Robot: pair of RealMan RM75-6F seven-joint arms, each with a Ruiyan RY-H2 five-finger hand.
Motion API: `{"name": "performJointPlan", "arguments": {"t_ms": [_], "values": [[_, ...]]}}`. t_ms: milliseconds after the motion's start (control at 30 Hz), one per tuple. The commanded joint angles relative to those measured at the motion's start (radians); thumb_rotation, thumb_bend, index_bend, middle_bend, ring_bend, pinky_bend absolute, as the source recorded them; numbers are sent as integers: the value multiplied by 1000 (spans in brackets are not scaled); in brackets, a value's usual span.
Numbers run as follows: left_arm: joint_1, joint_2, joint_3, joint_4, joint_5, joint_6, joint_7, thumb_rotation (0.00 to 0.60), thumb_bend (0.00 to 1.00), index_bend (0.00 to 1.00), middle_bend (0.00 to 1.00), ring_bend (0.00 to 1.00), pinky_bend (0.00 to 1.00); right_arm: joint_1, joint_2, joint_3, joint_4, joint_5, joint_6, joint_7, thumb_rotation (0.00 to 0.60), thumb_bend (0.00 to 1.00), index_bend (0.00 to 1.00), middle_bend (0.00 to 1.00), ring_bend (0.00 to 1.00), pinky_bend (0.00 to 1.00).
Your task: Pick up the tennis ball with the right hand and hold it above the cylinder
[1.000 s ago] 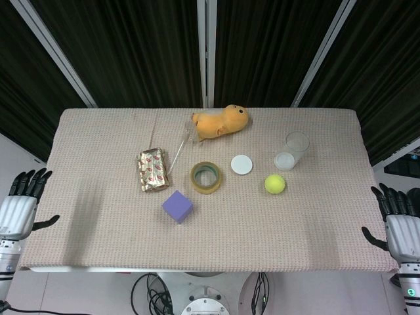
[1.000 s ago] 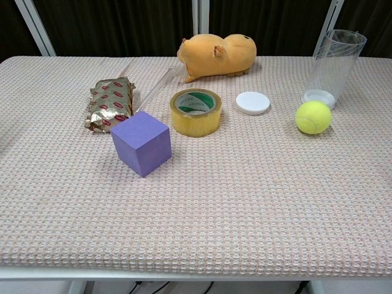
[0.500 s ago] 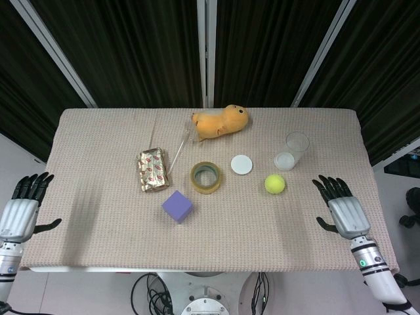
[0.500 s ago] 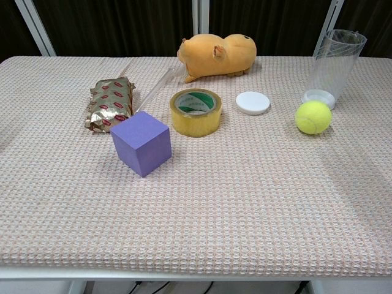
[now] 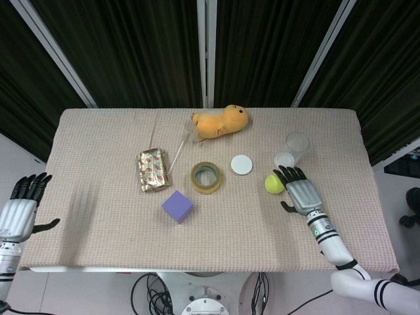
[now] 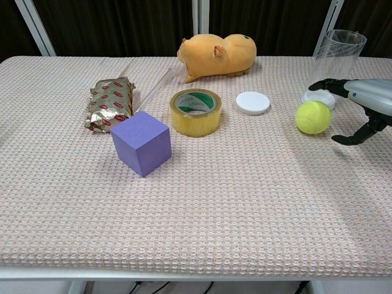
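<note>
yellow-green felt tennis ball (image 5: 274,184), head view: on the table just left of the right hand (image 5: 300,194), fingers spread, holding nothing; clear plastic cylinder (image 5: 293,150) beyond its fingertips. chest view: tennis ball (image 6: 313,117) beside the empty, spread right hand (image 6: 363,104); cylinder (image 6: 335,63) behind.

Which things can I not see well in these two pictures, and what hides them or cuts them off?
- right hand: in the chest view the right edge cuts it off, and contact with the tennis ball cannot be judged.
- left hand: the head view shows it at the left edge; the chest view does not.
- clear cylinder: its base is partly behind the fingers in the chest view.
</note>
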State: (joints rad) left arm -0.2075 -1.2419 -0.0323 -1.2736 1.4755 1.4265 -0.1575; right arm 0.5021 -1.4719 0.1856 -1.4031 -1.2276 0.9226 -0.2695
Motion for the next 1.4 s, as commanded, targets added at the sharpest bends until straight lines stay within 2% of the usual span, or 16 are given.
{"name": "performJointPlan", "arguments": {"t_ms": [33,133,267,333,567,667,867,1100,1267,1400], "values": [[1,-4,-4,12,-1,-4,-11,600,38,27,22,0,38,21,-25,3,19,36,-24,-15,600,275,0,0,0,44],[2,-5,-6,19,2,-3,-16,600,38,28,22,0,38,34,-47,4,38,60,-23,-34,600,285,0,7,0,81],[4,-10,-8,29,2,-5,-18,600,38,28,22,0,38,43,-80,4,70,70,7,-64,600,310,0,80,4,161],[5,-15,-6,37,1,-10,-16,600,38,28,22,0,39,46,-103,-1,96,65,34,-90,600,323,13,114,38,216],[11,-28,-12,59,-6,-14,-46,600,37,28,22,0,43,50,-144,-9,135,65,64,-97,600,355,282,259,300,492],[11,-28,-15,63,-5,-14,-56,600,36,31,22,0,45,54,-142,-17,134,68,56,-107,600,361,351,303,342,532],[14,-30,-16,67,-2,-10,-56,600,35,32,22,0,45,41,-158,-17,144,19,136,-79,600,382,614,486,505,673],[19,-25,-19,58,1,-5,-62,600,35,33,22,0,46,7,-99,2,64,-85,281,30,600,388,643,495,515,682],[19,-16,-16,39,5,-10,-55,600,36,33,22,0,62,-21,-9,60,-69,-101,368,94,600,387,644,492,515,682],[19,-17,-20,34,6,-7,-51,600,35,32,22,0,60,-16,40,118,-108,-70,398,48,600,387,644,492,515,677]]}}
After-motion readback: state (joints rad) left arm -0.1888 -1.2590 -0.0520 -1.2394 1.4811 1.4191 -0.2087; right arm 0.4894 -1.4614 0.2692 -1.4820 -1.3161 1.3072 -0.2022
